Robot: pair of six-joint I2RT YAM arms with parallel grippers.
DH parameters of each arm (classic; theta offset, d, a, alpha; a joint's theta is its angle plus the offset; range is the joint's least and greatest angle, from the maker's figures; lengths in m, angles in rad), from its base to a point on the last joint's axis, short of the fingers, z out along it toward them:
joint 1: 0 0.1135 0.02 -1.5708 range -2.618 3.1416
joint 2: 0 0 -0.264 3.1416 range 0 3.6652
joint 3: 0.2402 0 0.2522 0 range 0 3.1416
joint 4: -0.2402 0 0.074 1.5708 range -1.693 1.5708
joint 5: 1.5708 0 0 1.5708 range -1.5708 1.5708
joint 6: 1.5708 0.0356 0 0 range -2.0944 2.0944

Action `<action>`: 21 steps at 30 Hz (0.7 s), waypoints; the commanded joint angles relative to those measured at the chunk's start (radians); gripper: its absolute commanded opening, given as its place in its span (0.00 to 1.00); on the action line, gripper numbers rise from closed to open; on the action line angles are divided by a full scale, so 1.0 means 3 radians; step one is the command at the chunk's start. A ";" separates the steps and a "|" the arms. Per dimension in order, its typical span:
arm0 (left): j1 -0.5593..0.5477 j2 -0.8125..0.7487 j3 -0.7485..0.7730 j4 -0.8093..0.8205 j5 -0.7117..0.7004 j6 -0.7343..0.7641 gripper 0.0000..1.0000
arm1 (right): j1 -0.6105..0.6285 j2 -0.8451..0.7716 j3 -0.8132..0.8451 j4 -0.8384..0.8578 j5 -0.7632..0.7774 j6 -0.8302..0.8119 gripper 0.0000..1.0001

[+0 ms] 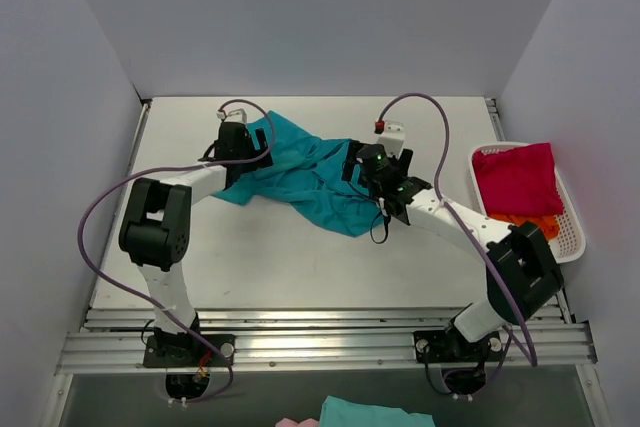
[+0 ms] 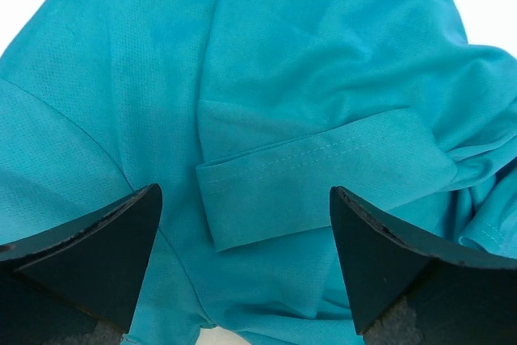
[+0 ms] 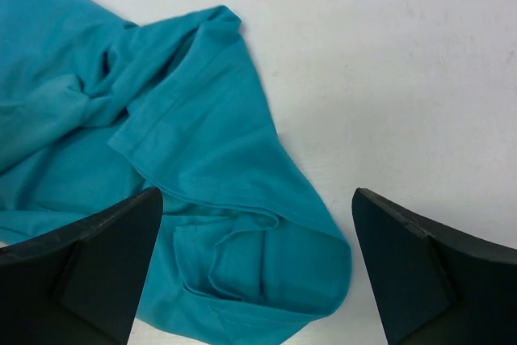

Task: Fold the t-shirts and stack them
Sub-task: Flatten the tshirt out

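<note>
The teal-blue t-shirt [image 1: 305,179] lies crumpled across the middle of the table. My left gripper [image 1: 238,139] hovers open over its left part; a hemmed sleeve [image 2: 323,179] lies between the fingers, held by neither. My right gripper [image 1: 375,167] hovers open over the shirt's right end, where a folded corner [image 3: 266,264] lies between the jaws with bare table beside it. The crimson-pink t-shirt [image 1: 517,177] lies on top in the white basket [image 1: 572,237] at the right, with the orange t-shirt [image 1: 530,222] under it.
Grey walls close in the table on the left, back and right. A metal rail [image 1: 320,332] runs along the near edge by the arm bases. Teal cloth [image 1: 375,413] and a bit of pink cloth lie below the rail at the bottom.
</note>
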 commanded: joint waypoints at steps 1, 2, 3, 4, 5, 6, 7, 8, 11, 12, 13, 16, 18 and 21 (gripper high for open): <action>-0.0024 -0.0221 -0.0012 0.0198 -0.0105 0.0033 0.94 | 0.0029 -0.0154 -0.0074 0.0180 0.0053 -0.0065 1.00; -0.0024 -0.0221 -0.0012 0.0187 -0.0116 0.0038 0.94 | 0.0024 -0.0174 -0.0079 0.0185 0.0049 -0.0075 1.00; -0.0029 -0.0236 -0.0012 0.0187 -0.0126 0.0043 0.94 | 0.0029 -0.0179 -0.0089 0.0200 0.0023 -0.0080 1.00; -0.0035 -0.0241 -0.0038 0.0187 -0.0136 0.0043 0.94 | 0.0029 -0.0184 -0.0094 0.0215 0.0018 -0.0085 1.00; -0.0035 -0.0246 -0.0058 0.0202 -0.0156 0.0038 0.94 | 0.0029 -0.0184 -0.0104 0.0220 0.0018 -0.0080 1.00; -0.0040 -0.0282 -0.0079 0.0223 -0.0162 0.0038 0.94 | 0.0029 -0.0184 -0.0109 0.0226 0.0038 -0.0070 1.00; -0.0040 -0.0287 -0.0124 0.0253 -0.0167 0.0028 0.94 | 0.0029 -0.0174 -0.0109 0.0220 0.0053 -0.0060 1.00; -0.0045 -0.0303 -0.0150 0.0264 -0.0182 0.0017 0.94 | 0.0029 -0.0159 -0.0109 0.0210 0.0079 -0.0034 1.00; -0.0090 -0.0389 -0.0303 0.0417 -0.0228 0.0043 0.94 | 0.0050 -0.0204 -0.0165 0.0251 0.0232 -0.0004 1.00; -0.0121 -0.0521 -0.0380 0.0508 -0.0294 0.0078 0.94 | 0.0070 -0.0245 -0.0206 0.0337 0.0324 0.0022 1.00; -0.0167 -0.0624 -0.0487 0.0783 -0.0371 0.0170 0.94 | 0.0096 -0.0312 -0.0333 0.0409 0.0466 0.0017 0.99; -0.0397 -0.1099 -0.1024 0.1528 -0.0658 0.0466 0.94 | 0.0228 -0.0613 -0.0579 0.0649 0.0824 0.0047 0.98; -0.0398 -0.1258 -0.1295 0.1924 -0.0505 0.0457 0.94 | 0.0219 -0.0711 -0.0707 0.0889 0.0943 0.0078 1.00; -0.0281 -0.0984 -0.1368 0.2220 -0.0184 0.0312 0.94 | 0.0107 -0.0624 -0.0713 0.0723 0.0593 0.0339 1.00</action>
